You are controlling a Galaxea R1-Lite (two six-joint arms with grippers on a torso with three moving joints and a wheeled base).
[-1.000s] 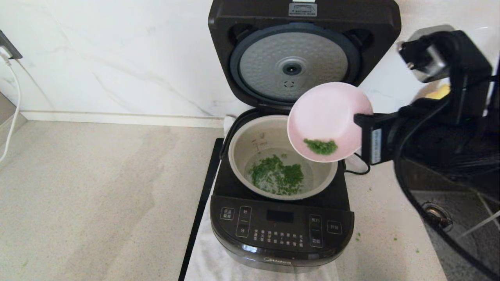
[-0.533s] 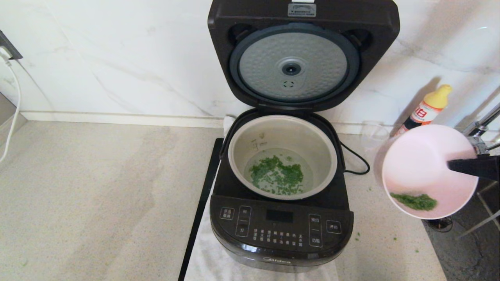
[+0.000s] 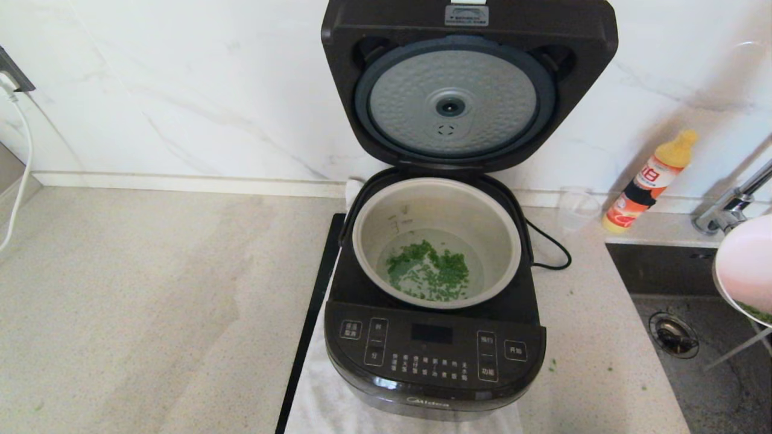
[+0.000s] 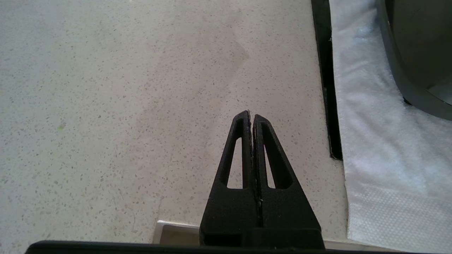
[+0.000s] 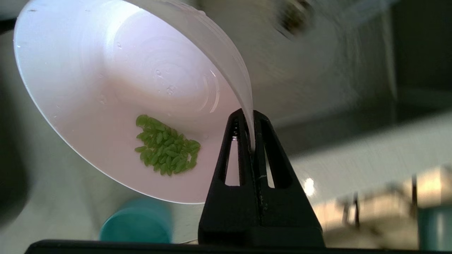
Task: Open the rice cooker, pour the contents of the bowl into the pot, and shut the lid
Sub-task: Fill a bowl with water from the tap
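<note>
The black rice cooker (image 3: 434, 355) stands on a white cloth with its lid (image 3: 464, 90) raised upright against the wall. Its pale pot (image 3: 500, 223) holds green grains in a little water. The pink bowl (image 3: 748, 265) hangs tilted at the far right edge, over the sink. In the right wrist view my right gripper (image 5: 250, 116) is shut on the bowl's (image 5: 116, 84) rim, and a clump of green grains (image 5: 166, 146) clings inside. My left gripper (image 4: 251, 118) is shut and empty above the bare counter left of the cooker.
A sink (image 3: 711, 374) with a drain lies right of the cooker, with a tap (image 3: 730, 205) behind it. An orange bottle (image 3: 648, 181) and a clear cup (image 3: 576, 208) stand by the wall. The cooker's cord (image 3: 552, 247) loops on the counter. Stray green grains dot the counter (image 3: 151, 301).
My right arm has swung the bowl from above the pot far to the right, over the sink, almost out of the head view. The cooker and left gripper have not moved.
</note>
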